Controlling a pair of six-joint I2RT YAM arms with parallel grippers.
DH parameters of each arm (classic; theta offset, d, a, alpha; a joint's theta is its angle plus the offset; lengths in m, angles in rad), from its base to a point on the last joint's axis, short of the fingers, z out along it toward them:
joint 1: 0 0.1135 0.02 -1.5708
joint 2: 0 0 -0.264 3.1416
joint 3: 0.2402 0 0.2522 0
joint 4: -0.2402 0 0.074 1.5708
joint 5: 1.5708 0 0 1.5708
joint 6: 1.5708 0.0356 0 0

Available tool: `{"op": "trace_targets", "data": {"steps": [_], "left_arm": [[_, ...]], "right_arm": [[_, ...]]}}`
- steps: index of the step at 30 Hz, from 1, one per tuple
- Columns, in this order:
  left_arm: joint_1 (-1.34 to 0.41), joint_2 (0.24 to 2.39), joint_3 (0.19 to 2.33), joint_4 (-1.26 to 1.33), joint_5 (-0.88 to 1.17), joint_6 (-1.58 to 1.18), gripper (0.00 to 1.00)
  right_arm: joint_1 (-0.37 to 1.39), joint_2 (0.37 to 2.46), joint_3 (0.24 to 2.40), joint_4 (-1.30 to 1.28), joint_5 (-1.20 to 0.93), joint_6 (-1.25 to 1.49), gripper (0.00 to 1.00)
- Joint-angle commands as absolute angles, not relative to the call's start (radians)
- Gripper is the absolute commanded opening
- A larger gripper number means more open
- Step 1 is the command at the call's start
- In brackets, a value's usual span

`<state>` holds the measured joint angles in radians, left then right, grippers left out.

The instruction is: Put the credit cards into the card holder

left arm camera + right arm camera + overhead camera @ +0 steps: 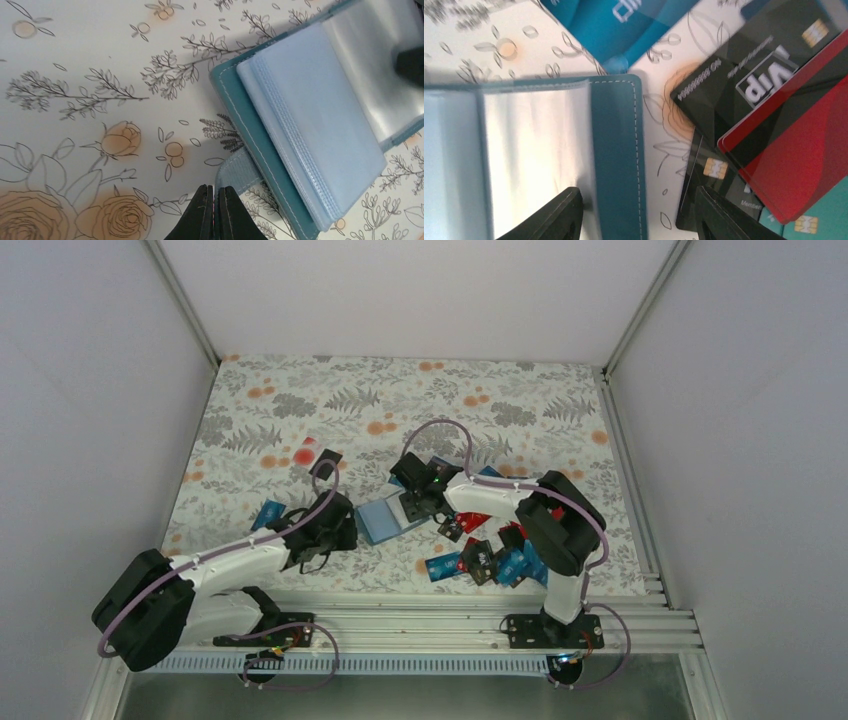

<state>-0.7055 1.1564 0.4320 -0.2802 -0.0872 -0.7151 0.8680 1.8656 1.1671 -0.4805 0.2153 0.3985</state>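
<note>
The card holder (pixel 385 520) lay open at the middle of the top view, on the flowered cloth (pixel 300 400), between the two grippers. Its cover was teal with pale stitching and its inside a lighter blue. The left wrist view showed what the top view could not: a stack of pale blue sleeves (pixel 310 135) with ribbed edges, and a soft strap poking out from under the cover. There the left gripper (pixel 216 212) had its jaws pressed together on the end of that strap. The right wrist view showed a shiny clear sleeve (pixel 534 150) and the stitched cover. The right gripper (pixel 639 220) had its jaws well apart, gripping nothing. One finger was over the sleeve, the other over the credit cards (pixel 754 80), black, red, blue and teal, heaped at the right of that frame.
</note>
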Motion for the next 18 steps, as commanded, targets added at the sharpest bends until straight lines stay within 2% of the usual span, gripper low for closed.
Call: {"op": "trace_targets", "data": {"steps": [1, 15, 18], "left_arm": [[-0.712, 1.173, 0.471, -0.338, -0.166, -0.699, 0.02], [-0.664, 1.434, 0.686, -0.489, -0.386, -0.723, 0.06], [-0.664, 1.454, 0.734, -0.521, -0.393, -0.745, 0.13]], "right_arm": [[0.858, 1.847, 1.112, -0.452, 0.175, 0.396, 0.57], [0.858, 1.790, 1.016, -0.399, -0.041, 0.444, 0.54], [0.858, 1.768, 1.008, -0.397, -0.073, 0.459, 0.54]]}}
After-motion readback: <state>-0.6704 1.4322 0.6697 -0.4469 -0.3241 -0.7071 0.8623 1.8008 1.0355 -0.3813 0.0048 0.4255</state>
